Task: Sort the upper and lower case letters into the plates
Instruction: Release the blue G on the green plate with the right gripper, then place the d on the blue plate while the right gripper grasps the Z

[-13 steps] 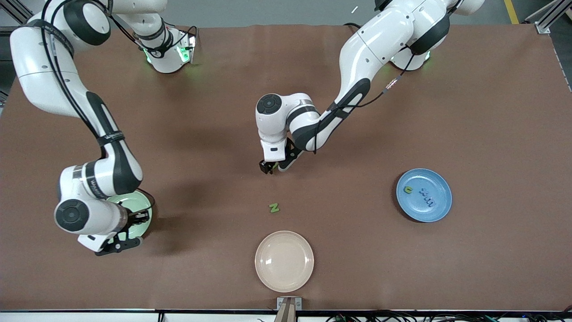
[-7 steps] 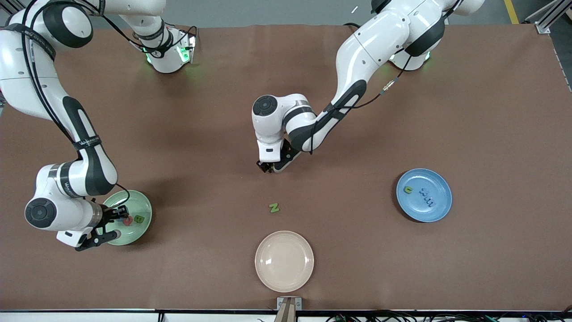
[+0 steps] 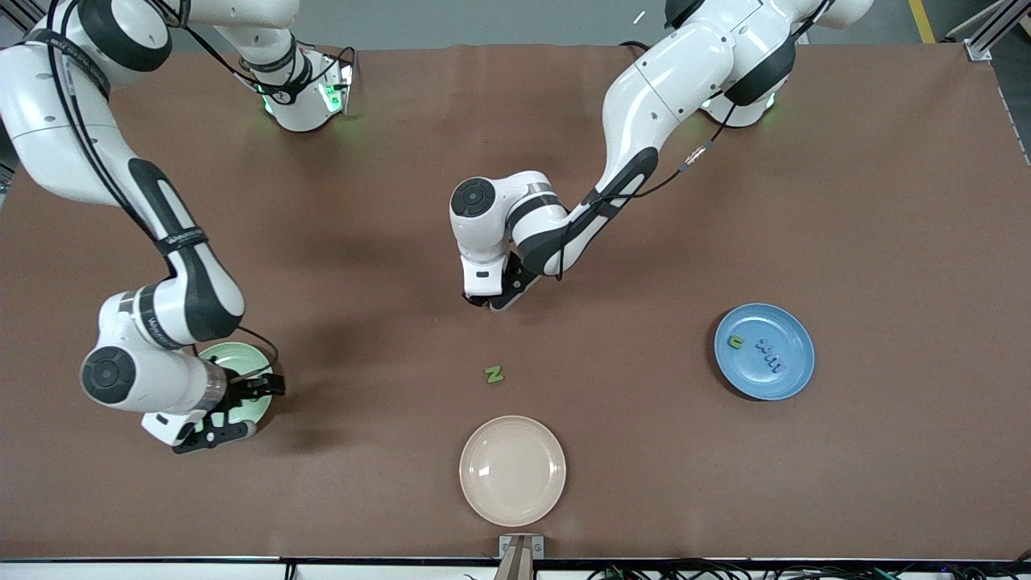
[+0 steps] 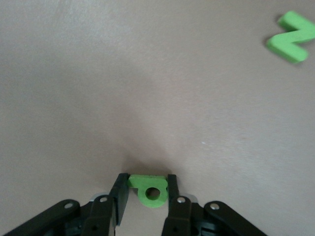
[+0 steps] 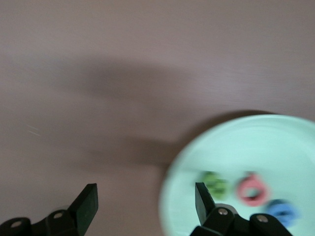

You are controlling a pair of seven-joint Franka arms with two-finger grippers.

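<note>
Brown matting covered the bench [image 3: 886, 201], bare for most of its spread. Using the beige plate [image 3: 512, 470] as landmark: the left gripper [image 4: 145, 196] was down at the mat farther from the front camera than that plate, fingers [image 4: 119, 194] pinching a small green letter [image 4: 149, 189]. A green N [image 3: 494, 374] lay loose between that gripper and the beige plate. The blue plate [image 3: 763, 351] sat toward the left arm's end from it, holding a few letters. The mint plate [image 3: 242, 358] sat toward the right arm's end, with green, pink and blue letters in it; the right gripper [image 5: 142, 201] hung over its rim, fingers spread and empty.

The pinch looked shallow, near the fingertips, so the letter could slip or twist out on lifting. A low carry could also nudge the N. Open mat lay all around toward the blue plate, and that plate sat well in from the bench edges.
</note>
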